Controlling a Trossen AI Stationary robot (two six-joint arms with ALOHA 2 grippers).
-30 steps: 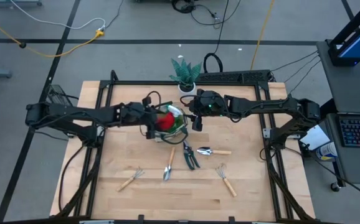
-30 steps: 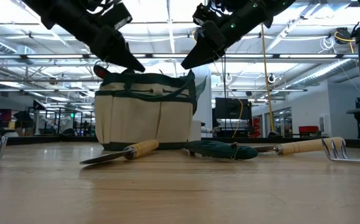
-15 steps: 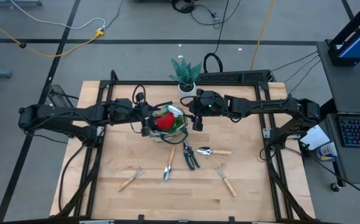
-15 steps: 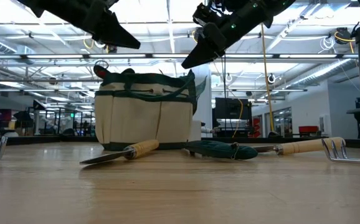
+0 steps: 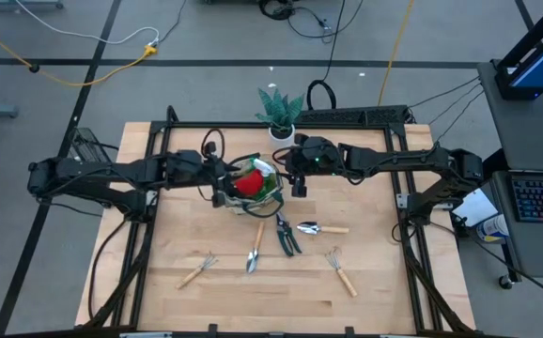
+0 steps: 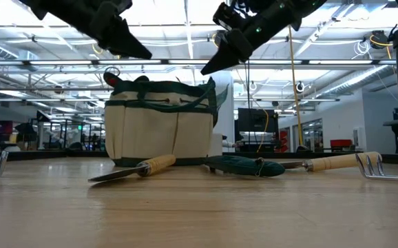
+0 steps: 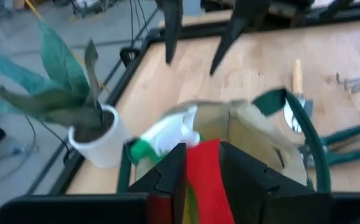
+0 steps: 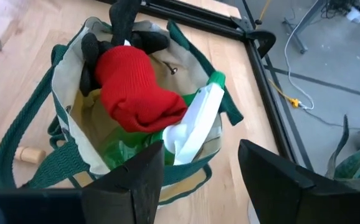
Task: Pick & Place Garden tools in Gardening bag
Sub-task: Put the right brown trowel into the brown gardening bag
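— Left gripper (image 5: 223,178)?
— At the gardening bag's (image 5: 273,195) nine o'clock rim, fingers partly apart, empty; right gripper (image 5: 297,183) spread at three.
— Next tool?
— Trowel (image 5: 255,250) at the bag's six — handle toward it, slightly nearer the left.

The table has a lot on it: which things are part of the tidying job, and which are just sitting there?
Part of the job:
- gardening bag
- red-black glove and green spray bottle, inside the bag
- two rakes
- two trowels
- pruning shears

Just there:
- potted plant
- cables on the floor
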